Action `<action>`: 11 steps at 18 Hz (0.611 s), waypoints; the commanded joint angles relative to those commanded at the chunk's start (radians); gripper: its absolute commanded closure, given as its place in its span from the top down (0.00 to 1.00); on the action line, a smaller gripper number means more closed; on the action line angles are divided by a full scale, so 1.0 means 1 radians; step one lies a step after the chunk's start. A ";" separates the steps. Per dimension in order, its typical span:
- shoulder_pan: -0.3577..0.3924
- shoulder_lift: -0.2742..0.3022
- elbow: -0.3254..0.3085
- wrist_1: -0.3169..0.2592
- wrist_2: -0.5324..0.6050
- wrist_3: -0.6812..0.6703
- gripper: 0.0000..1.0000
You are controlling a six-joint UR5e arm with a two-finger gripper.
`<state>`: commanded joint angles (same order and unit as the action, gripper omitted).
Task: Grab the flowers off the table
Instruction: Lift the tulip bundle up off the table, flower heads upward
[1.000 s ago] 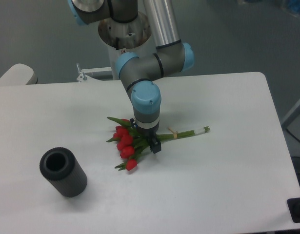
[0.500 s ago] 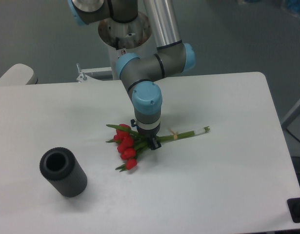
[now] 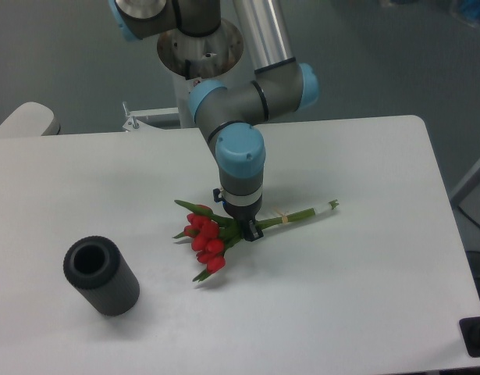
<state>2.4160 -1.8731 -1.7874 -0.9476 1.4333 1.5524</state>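
Near the front left corner of the white tabletop (image 3: pixel 364 297) a dark grey ribbed cylinder (image 3: pixel 101 276) stands with its open end up. Around the middle of the tabletop are the flowers (image 3: pixel 212 238): a cluster of red tulip buds with green leaves at the left, long green stems running right to a pale tip. The claw (image 3: pixel 246 229) is clamped on the flowers just right of the buds.
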 joint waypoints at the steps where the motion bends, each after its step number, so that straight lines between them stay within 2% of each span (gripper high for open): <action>1: 0.006 0.006 0.040 -0.035 -0.054 -0.006 0.32; 4: 0.021 0.011 0.166 -0.134 -0.216 -0.038 0.32; 6: 0.043 0.009 0.233 -0.169 -0.308 -0.073 0.32; 8: 0.055 0.000 0.269 -0.171 -0.400 -0.110 0.32; 11: 0.092 -0.004 0.281 -0.161 -0.565 -0.153 0.32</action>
<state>2.5080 -1.8776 -1.5064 -1.1091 0.8687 1.3990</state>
